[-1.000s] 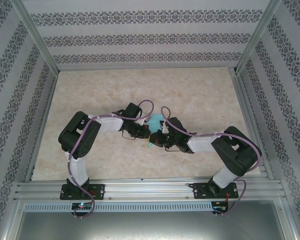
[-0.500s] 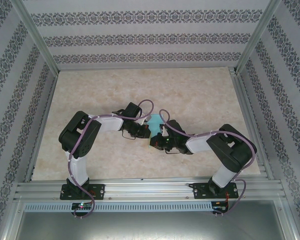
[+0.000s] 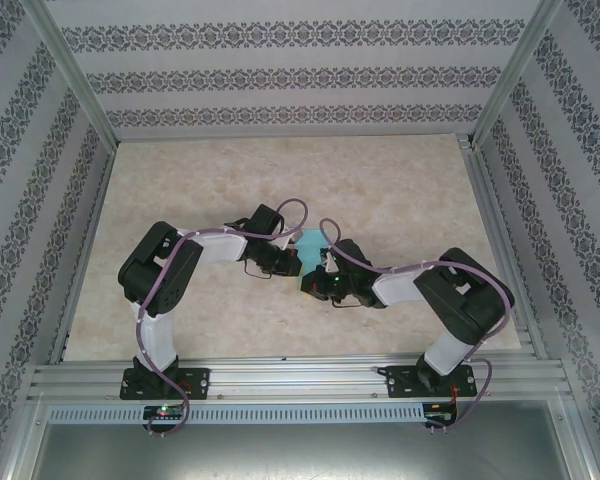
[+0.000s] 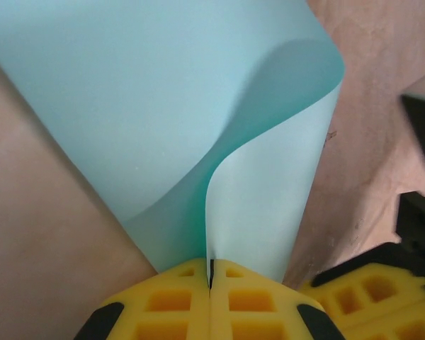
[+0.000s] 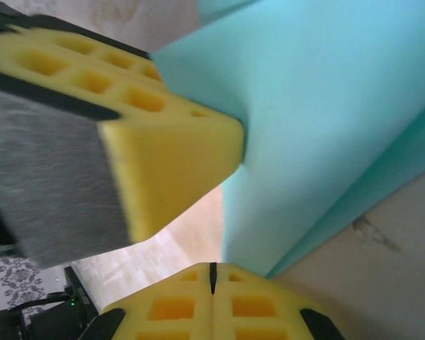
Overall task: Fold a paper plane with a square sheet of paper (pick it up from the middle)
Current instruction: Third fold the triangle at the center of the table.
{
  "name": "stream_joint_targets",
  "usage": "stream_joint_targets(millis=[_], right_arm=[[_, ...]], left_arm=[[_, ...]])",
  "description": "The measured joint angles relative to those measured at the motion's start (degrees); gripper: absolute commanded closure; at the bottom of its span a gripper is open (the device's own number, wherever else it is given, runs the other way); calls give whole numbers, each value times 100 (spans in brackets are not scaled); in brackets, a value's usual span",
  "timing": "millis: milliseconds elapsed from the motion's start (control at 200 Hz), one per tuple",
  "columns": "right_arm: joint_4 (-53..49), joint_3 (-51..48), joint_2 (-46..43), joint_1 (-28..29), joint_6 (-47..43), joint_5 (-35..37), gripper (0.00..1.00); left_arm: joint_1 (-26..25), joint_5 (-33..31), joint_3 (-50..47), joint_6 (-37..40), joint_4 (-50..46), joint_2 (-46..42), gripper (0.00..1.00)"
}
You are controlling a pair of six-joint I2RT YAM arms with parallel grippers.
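Curled square sheet of paper (image 4: 149, 106), pinched tight by left gripper (image 4: 210, 273).

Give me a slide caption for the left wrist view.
Left gripper, jaws shut, pinches the edge of a curling turquoise paper sheet over the marbled table.

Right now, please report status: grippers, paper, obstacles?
Left gripper shut on the square sheet of paper, sheet curled. Right gripper shut beside it. Grippers close together.
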Motion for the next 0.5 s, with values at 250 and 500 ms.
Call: stream_joint_targets(millis=[250, 500], right_arm=[[-328, 87, -358, -542, -251, -39, 98], [-313, 330, 28, -551, -251, -214, 98]], left_arm=[[0, 4, 15, 0, -11, 11, 98], [0, 4, 33, 0, -15, 22, 98]])
